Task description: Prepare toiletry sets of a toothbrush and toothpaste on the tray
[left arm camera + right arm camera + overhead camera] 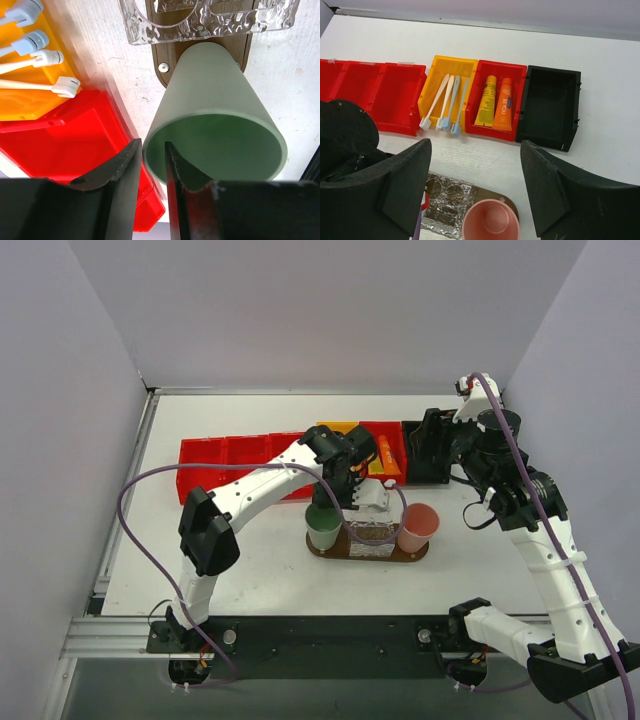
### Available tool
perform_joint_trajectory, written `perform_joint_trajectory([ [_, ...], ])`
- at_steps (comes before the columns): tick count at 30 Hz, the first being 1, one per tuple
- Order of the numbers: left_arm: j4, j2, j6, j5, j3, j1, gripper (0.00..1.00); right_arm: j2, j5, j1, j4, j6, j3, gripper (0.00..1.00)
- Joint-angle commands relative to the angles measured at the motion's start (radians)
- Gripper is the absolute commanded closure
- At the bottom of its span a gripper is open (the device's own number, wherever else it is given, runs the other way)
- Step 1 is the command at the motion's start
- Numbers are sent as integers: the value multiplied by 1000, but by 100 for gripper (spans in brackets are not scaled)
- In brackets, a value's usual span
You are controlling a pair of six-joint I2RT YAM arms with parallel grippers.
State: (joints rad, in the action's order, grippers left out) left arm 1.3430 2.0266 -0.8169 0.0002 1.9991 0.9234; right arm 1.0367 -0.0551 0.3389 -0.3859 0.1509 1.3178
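Note:
The dark wooden tray point(416, 556) carries a green cup point(323, 525), a clear glass holder point(370, 530) and a pink cup point(417, 525). My left gripper point(152, 145) is above the green cup's point(215, 100) rim, partly open and opening. Several white and light blue toothbrushes point(445, 102) lie in a yellow bin point(432, 75). Two orange and yellow toothpaste tubes point(495, 102) lie in the red bin beside it. My right gripper point(477, 145) is wide open and empty, raised high by the black bin at the right.
A row of red bins point(230, 455) runs left of the yellow bin. A black bin point(550, 107) stands at the row's right end. The left arm crosses over the bins in the top view, hiding most of the yellow bin.

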Motion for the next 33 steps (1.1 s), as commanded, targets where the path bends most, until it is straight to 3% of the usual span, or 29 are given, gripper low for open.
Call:
perform_joint_trajectory([
  [1,228,3,-1,6,52,5,64,-23,-12,-11,41,12,-6,34],
  [7,228,-9,9,-17,79,5,61,-23,-14,-15,38,12,-8,33],
  [11,229,-26,13,-17,113,6,51,-20,-15,-18,38,13,-11,33],
  [12,229,-34,15,-14,119,5,39,-20,-15,-21,38,10,-11,33],
  [16,228,-65,28,0,161,2,26,-21,-11,-23,38,6,-8,33],
  [17,219,-74,35,0,171,0,12,-21,-6,-23,38,4,-8,34],
  [18,213,-94,36,12,176,-3,10,-20,-3,-23,38,0,-6,33],
  [25,95,-206,103,102,176,-66,9,13,0,-24,21,-22,18,33],
  [33,-168,-304,209,182,106,-237,8,97,15,-24,4,-94,57,34],
])
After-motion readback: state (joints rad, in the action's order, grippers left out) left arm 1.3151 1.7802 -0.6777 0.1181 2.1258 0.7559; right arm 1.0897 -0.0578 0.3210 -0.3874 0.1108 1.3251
